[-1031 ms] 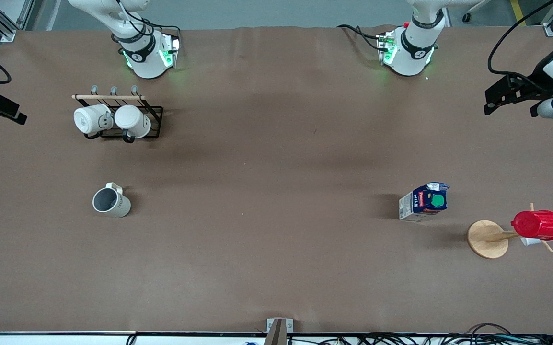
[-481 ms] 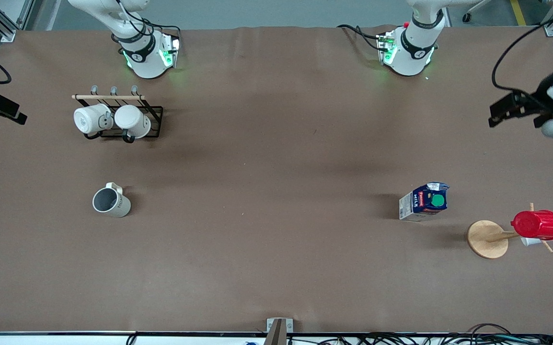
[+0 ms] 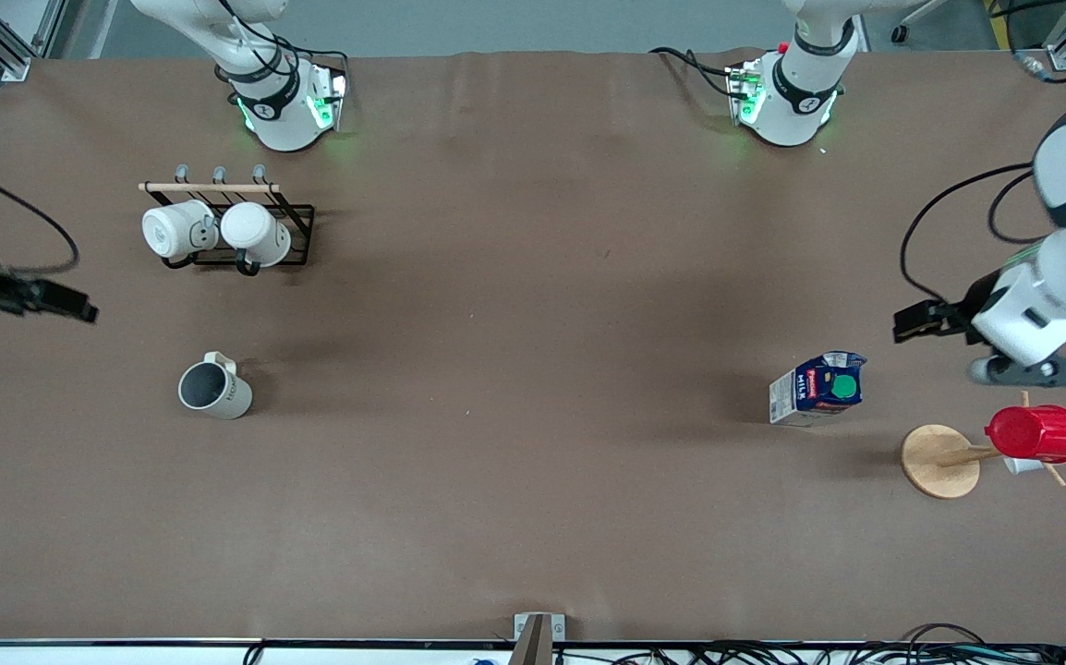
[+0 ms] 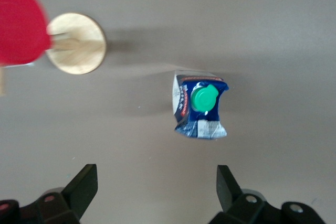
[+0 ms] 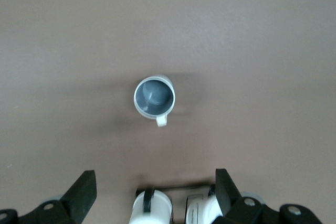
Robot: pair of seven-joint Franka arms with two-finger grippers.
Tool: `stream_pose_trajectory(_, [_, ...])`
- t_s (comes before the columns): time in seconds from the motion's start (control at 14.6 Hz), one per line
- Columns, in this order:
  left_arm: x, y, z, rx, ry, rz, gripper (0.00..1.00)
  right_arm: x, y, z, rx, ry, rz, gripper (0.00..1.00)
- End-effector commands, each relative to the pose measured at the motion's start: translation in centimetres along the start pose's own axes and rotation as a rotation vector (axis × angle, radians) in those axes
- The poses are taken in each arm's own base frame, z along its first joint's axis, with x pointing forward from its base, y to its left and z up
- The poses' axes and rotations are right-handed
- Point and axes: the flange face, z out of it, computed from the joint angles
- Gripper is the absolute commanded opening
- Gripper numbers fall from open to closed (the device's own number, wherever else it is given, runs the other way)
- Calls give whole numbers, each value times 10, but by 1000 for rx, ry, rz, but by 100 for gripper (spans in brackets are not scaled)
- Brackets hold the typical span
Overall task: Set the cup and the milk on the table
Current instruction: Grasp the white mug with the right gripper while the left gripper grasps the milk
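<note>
Lowest in the frame, toward the left arm's end, the wooden disc [image 3: 938,460] is carrying the red cup [image 3: 1036,433] on its pegs; not yours, so be steering clear. Just above it in the frame the milk [image 3: 817,389] is standing upright on the table [image 3: 533,517], green cap up. At the same height, toward the right arm's end, the cup [image 3: 214,388] is sitting upright with its mouth open to the ceiling.

The left gripper [image 4: 157,170] is hovering over bare table beside the milk with its fingers spread wide. The right gripper [image 5: 155,174] is hovering over the table near the cup, fingers also apart.

I'm judging the carton light and soft-walled, so be squeezing the pale sides low and gently. The cup looks hard, glazed and likely slippery; be pinching one wall at the rim, away from the handle.

Higher in the frame the rack [image 3: 297,222] is holding two white mugs [image 3: 173,229]
</note>
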Motion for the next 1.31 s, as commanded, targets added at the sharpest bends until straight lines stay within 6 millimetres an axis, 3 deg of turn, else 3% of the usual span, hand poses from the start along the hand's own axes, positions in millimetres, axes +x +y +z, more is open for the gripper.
stream_pose_trajectory(0.0, [16,7,33,-4,4,24,100,13,13,66,0,17,-22,100])
stream_pose_trajectory(0.27, [31,20,74,-25,9,27,100,12,13,154,-9,72,-34,100])
stream_pose_trajectory(0.55, [34,31,96,-37,2,43,98,5,14,215,-18,100,-46,100])
stream_pose_trajectory(0.82, [31,32,118,-39,-14,44,79,3,16,255,-26,117,-65,100])
stream_pose_trajectory(0.96, [29,33,123,-38,-24,46,71,3,15,265,-27,116,-67,100])
stream_pose_trajectory(1.24, [28,35,122,-38,-24,47,46,0,13,269,-25,85,-74,73])
